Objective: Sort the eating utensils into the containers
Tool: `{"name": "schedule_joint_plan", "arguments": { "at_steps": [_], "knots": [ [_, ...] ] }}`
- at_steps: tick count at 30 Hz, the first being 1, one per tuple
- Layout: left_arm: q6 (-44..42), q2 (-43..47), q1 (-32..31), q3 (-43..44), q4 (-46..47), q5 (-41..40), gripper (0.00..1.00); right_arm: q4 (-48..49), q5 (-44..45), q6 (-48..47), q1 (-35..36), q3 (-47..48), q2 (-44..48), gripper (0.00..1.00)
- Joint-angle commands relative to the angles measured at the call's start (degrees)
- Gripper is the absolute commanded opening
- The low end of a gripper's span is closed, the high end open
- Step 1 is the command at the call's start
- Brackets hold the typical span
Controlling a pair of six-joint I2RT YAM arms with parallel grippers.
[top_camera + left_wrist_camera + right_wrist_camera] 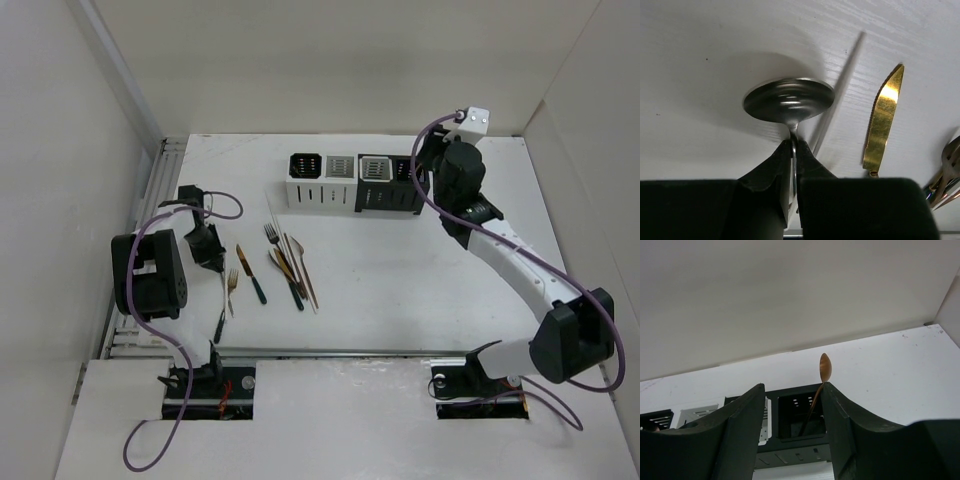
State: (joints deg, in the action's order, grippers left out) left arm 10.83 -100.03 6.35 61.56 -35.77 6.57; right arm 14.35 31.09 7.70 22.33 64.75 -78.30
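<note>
- The left arm folds back on itself at the left side of the white table (420, 300). Its black left gripper (793, 146) points down at the tabletop.
- Its fingers (767, 175) are pressed together on the thin neck of a shiny silver metal spoon (789, 100). The round bowl sits just past the fingertips, over the white surface; whether it touches the table cannot be told.
- Beside that spoon a gold knife blade (883, 120) lies flat on the table, with a thin pale stick (840, 90) between the two. Copper-coloured fork ends (946, 167) show at the edge of the left wrist view.
- From above, the loose utensils (288, 265) lie in a fanned cluster mid-table — forks, dark handles and slim sticks, in front of the containers.
- The right arm stretches from its base to the right end of the row of four small square slotted containers (320, 195), two white and two black.
- The black right gripper (793, 386) hovers above a black compartment (800, 412), its fingers standing apart with a clear gap between them.
- A slim copper-brown spoon (825, 367) stands handle-down in that compartment, oval bowl uppermost and tilted. Its stem runs along the tip of one finger, while the other finger is well clear of it.
</note>
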Motion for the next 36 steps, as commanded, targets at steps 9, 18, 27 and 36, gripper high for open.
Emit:
{"name": "schedule_joint_plan", "arguments": {
  "at_steps": [9, 18, 27, 36],
  "knots": [
    [-1.8, -7.6, 0.9, 10.5, -1.8, 1.3, 0.00, 1.6, 0.9, -1.2, -1.0, -0.1, 2.4, 0.55],
    [-4.3, -4.8, -2.6, 33.6, 3.3, -3.6, 0.00, 1.6, -9.7, -4.8, 2.8, 2.6, -0.2, 0.55],
    [-11.9, 1.7, -8.5, 43.0, 11.8, -4.9, 0.00, 1.6, -38.9, -6.0, 8.4, 8.5, -7.3, 1.00],
    [-4.6, 4.5, -13.6, 46.9, 7.3, 11.2, 0.00, 1.6, -57.3, 4.7, 15.7, 29.2, -26.4, 1.00]
  ]
}}
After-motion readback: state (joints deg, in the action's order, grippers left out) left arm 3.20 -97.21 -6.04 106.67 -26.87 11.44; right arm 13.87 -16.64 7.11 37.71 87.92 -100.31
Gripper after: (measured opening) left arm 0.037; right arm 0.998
